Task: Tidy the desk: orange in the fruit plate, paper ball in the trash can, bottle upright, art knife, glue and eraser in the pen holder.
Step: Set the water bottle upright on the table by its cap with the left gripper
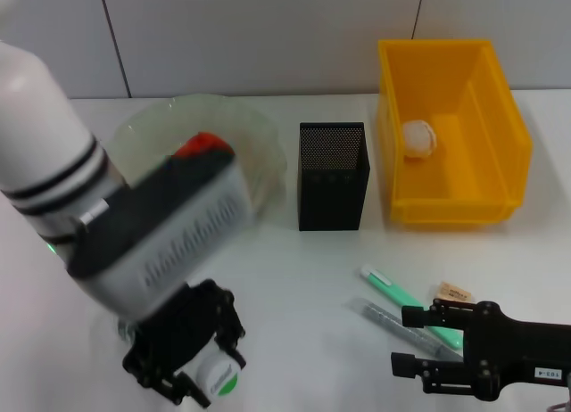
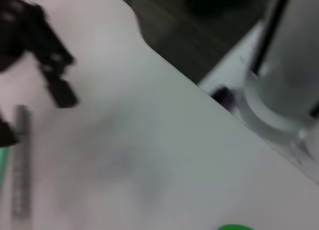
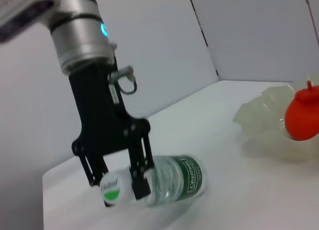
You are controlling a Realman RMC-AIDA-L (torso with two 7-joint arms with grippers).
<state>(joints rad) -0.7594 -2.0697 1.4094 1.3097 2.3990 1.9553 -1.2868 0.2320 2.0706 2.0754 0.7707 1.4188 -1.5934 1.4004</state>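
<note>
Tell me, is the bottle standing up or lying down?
Lying down. The bottle is held tilted on its side, with the left gripper closed around its cap end.

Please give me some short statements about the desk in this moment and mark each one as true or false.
1. The paper ball lies inside the yellow bin. True.
2. The bottle stands upright. False: it lies on its side, with the left gripper around its cap end.
3. The orange is in the fruit plate. True.
4. The art knife is in the pen holder. False: it lies on the table near the right gripper.
</note>
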